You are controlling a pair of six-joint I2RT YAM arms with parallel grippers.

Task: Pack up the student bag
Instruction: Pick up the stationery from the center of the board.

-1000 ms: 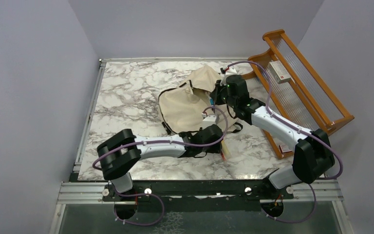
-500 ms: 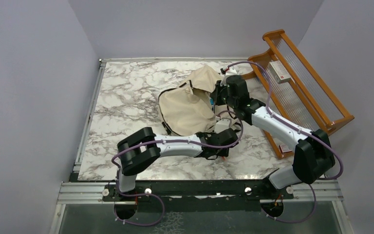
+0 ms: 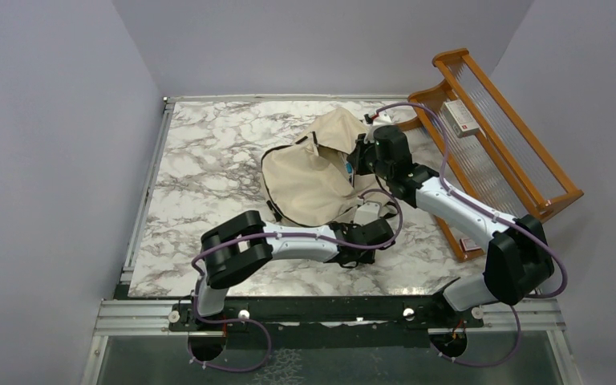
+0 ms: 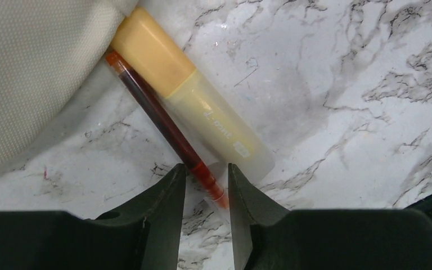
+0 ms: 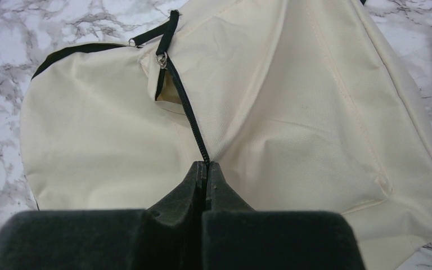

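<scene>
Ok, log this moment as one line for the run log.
left gripper: open, straddling tip of red pen | right gripper: shut on student bag at zipper | orange-capped marker: beside pen, unpacked

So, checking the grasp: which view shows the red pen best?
Left wrist: the red pen lies beside a yellow highlighter, tip between the left gripper's fingers. Top view hides it; right wrist shows only the student bag.

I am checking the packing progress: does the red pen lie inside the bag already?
No, the red pen lies on the marble table against the yellow highlighter, outside the bag.
</scene>
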